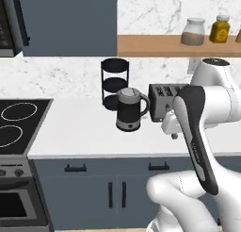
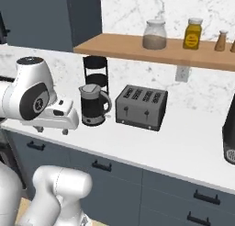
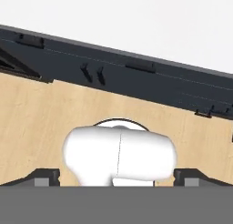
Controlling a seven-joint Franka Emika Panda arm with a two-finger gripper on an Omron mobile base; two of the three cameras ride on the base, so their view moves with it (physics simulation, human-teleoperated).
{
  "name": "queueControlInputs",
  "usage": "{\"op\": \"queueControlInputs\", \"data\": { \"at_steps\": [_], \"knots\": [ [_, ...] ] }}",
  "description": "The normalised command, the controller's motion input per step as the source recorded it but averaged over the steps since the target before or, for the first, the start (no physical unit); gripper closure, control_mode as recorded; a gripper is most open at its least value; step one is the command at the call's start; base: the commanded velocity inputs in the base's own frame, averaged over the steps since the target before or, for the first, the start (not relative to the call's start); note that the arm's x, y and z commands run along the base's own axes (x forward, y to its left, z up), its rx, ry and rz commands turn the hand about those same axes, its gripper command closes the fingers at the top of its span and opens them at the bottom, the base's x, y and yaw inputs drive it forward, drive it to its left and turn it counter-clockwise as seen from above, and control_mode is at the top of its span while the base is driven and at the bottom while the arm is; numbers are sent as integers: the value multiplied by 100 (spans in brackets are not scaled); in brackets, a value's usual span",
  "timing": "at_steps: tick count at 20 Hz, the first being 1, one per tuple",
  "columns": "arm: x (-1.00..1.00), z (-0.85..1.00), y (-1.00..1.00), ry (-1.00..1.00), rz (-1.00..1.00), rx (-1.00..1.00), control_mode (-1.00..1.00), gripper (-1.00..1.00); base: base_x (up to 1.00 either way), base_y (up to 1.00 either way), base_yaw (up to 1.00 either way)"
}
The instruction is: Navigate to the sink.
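A simulated kitchen seen from a mobile robot facing a white surface (image 1: 84, 132) above dark blue-grey cabinet doors and drawers with black handles. A black electric kettle (image 1: 130, 109) with a grey lid stands near the middle of the surface. Just behind it, against the marble wall, is a black three-tier round rack (image 1: 114, 82). To the kettle's right sits a grey four-slot toaster (image 2: 141, 106), close beside it but apart. A black stovetop (image 1: 21, 120) with ring burners lies at the far left, with an oven below. A wooden shelf (image 2: 133, 48) on the wall holds a glass jar (image 2: 154, 35), a yellow-filled jar (image 2: 193, 33) and a small brown shaker (image 2: 221, 41). A dark appliance (image 2: 229, 133) sits at the surface's far right edge, cut off and hard to identify.

The white arm is folded in front of the surface. The gripper (image 3: 116, 180) points down at the pale wooden floor (image 3: 32, 127); its fingertips (image 3: 45, 176) sit wide apart at the bottom corners of the hand view, holding nothing.

The sink is nowhere among what the cameras take in here.
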Motion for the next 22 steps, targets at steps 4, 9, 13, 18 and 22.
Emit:
{"op": "queueControlInputs", "data": {
  "at_steps": [4, 9, 13, 18, 22],
  "knots": [
    [0, 0, 0, 0, 0, 0, 100, -100, -8, 41, 88],
    [0, 0, 0, 0, 0, 0, 100, -100, -13, 25, 100],
    [0, 0, 0, 0, 0, 0, 100, -100, -4, 22, 100],
    [0, 0, 0, 0, 0, 0, 100, -100, -3, 26, 98],
    [0, 0, 0, 0, 0, 0, 100, -100, 0, 40, 88]
  ]
}}
